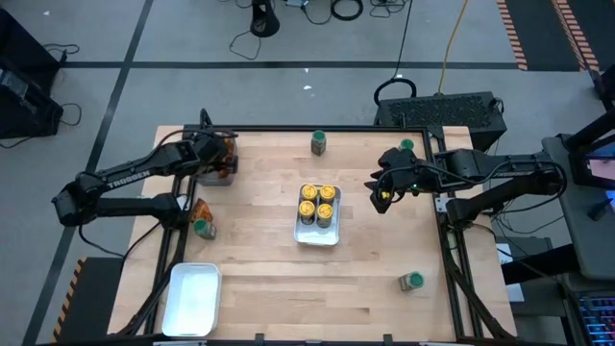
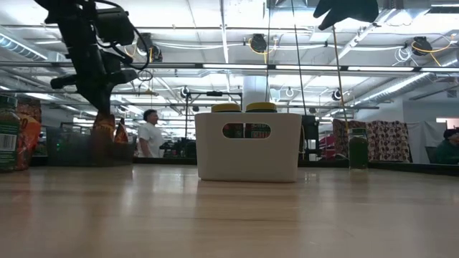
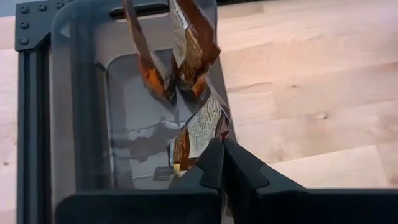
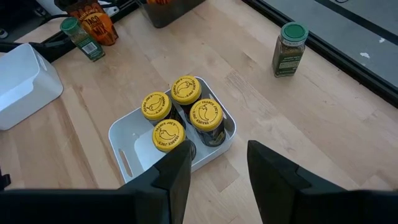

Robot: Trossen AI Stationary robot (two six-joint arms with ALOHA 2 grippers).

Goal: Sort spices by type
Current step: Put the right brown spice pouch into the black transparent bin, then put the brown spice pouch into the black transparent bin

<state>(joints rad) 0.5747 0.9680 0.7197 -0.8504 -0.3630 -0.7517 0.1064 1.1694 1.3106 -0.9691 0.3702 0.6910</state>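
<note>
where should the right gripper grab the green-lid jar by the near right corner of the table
Grip the green-lid jar across its body just under the lid, coming straight down from above. It stands upright and alone on the table, so the open right gripper has room on every side.

A grey floor [image 1: 192,38] with dark seams and loose cables [image 1: 346,10] surrounds the wooden table [image 1: 269,279]. Long ceiling lights [image 2: 237,67] glow overhead.

You see a pale, smooth wood surface [image 1: 259,269], a glossy white plastic tray [image 4: 124,140], crinkled shiny packets [image 3: 193,56], and a shiny, see-through grey plastic bin [image 3: 81,112].
</note>
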